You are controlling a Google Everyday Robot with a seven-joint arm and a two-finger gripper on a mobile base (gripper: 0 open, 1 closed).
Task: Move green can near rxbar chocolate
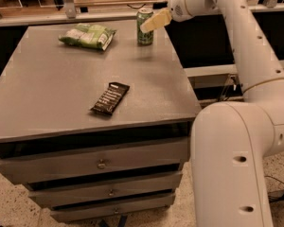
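The green can stands upright near the far right edge of the grey cabinet top. My gripper reaches in from the right at the can's upper part and overlaps its top right side in this view. I cannot tell whether it touches the can. The rxbar chocolate, a flat dark bar with white text, lies in the middle front of the top, well apart from the can.
A green-and-white snack bag lies at the back left of the can. My white arm fills the right side beside the cabinet. Drawers are below the top. A shelf rail runs behind.
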